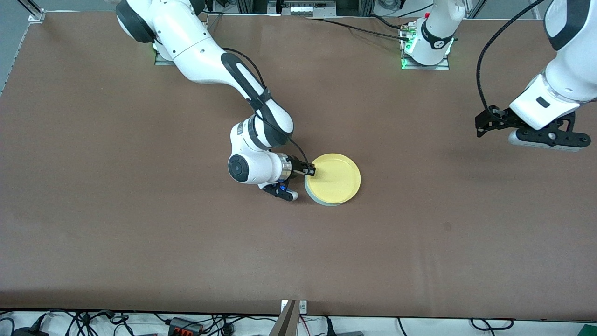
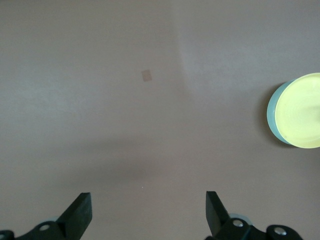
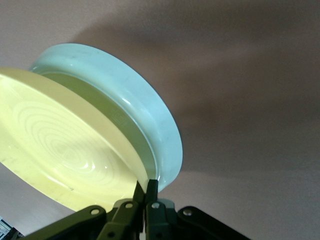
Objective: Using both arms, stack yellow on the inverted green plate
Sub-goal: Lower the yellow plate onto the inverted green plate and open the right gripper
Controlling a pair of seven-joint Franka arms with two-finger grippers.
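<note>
The yellow plate (image 1: pixel 336 179) lies on top of the pale green plate (image 1: pixel 313 196) near the middle of the table; only a sliver of green rim shows under it. My right gripper (image 1: pixel 309 171) is low at the edge of the stack toward the right arm's end, shut on the yellow plate's rim. In the right wrist view the fingers (image 3: pixel 145 189) pinch the yellow rim (image 3: pixel 60 145), with the green plate (image 3: pixel 130 95) against its underside. My left gripper (image 1: pixel 482 125) waits open and empty, raised over the left arm's end of the table. In its wrist view (image 2: pixel 148 212) both plates show far off (image 2: pixel 302 112), (image 2: pixel 272 112).
The brown table (image 1: pixel 140 233) carries nothing else. A small pale mark (image 1: pixel 447 227) lies on the surface nearer the front camera than the left gripper; it also shows in the left wrist view (image 2: pixel 146 75). Cables run along the front edge.
</note>
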